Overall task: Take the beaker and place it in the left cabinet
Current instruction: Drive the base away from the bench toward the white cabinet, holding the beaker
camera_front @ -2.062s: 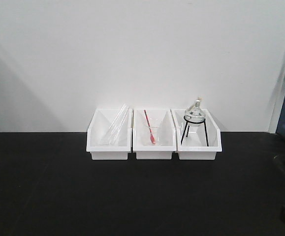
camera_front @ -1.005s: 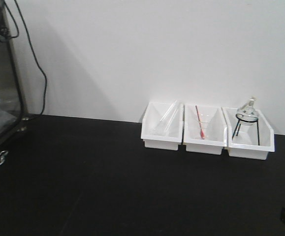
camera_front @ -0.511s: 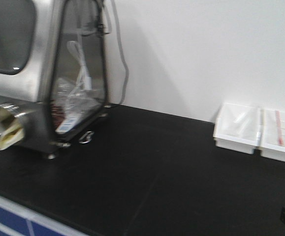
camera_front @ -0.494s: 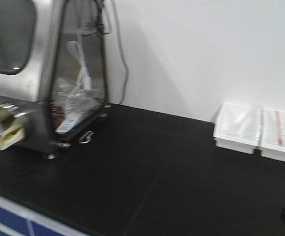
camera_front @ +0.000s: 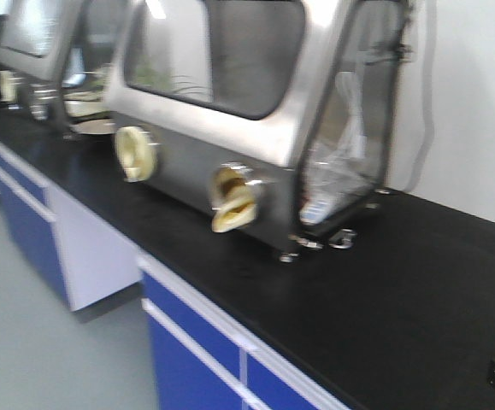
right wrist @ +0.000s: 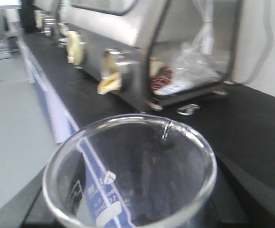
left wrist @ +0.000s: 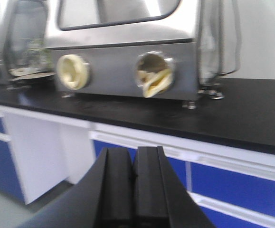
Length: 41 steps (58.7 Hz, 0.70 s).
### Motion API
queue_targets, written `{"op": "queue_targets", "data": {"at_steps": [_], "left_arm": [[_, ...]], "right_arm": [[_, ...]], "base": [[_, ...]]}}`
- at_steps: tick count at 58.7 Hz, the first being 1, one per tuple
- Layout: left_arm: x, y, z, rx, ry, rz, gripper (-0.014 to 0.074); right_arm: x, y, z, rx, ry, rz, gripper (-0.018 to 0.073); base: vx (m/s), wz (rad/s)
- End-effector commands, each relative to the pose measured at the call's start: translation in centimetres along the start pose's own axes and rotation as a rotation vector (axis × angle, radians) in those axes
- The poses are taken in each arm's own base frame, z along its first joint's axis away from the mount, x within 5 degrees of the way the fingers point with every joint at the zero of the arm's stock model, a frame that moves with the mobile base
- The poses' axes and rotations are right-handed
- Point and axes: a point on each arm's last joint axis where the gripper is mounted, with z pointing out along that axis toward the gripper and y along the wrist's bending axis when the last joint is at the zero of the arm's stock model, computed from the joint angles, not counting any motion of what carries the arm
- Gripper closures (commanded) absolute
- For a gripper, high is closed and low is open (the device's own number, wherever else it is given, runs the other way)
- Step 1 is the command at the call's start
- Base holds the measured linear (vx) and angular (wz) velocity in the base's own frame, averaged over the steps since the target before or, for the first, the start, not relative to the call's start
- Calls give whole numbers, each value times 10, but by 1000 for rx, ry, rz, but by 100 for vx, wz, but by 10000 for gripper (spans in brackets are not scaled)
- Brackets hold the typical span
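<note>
Fingers of my left gripper (left wrist: pixel 133 156) sit pressed together with nothing between them, level and pointing towards the blue-fronted bench drawers (left wrist: pixel 232 183) under the black countertop (left wrist: pixel 251 109). My right gripper (right wrist: pixel 132 211) is clamped around the small clear glass beaker (right wrist: pixel 130 175), held upright, its spouted rim filling the wrist view. Since half a second ago my front view has swung left. The stainless steel glove box (camera_front: pixel 230 128) with yellowish round ports now sits mid-frame instead of far left, and the white trays have slid out of the picture.
</note>
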Motion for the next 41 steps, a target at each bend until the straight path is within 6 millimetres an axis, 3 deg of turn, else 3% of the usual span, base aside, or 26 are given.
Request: {"op": "queue_targets", "data": {"at_steps": [1, 41], "left_arm": [[-3, 0, -1, -3, -89, -11, 595], [-3, 0, -1, -3, -89, -11, 595]], "right_arm": [[-16, 3, -2, -36, -89, -21, 565], [-16, 3, -2, -36, -89, -21, 565]], "base": [[5, 79], [20, 66]]}}
